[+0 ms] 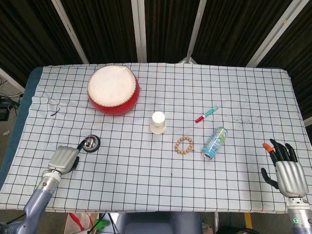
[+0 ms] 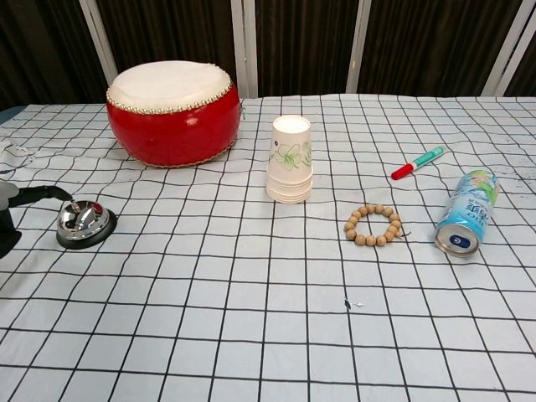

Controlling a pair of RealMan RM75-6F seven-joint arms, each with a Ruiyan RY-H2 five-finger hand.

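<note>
Left hand [image 1: 62,158] reaches one finger onto the single chrome call bell [image 1: 91,143], other fingers curled; right hand [image 1: 284,168] hovers with fingers spread, empty, at the desk's right near edge.

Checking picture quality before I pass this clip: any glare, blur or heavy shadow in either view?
Head view: even overhead light, soft short shadows, everything sharp; the backdrop is very dark. Chest view: sharp too, with small bright highlights on the chrome bell and the can lying on its side; the left hand is cut off at the frame edge. The right hand shows only in the head view.
</note>
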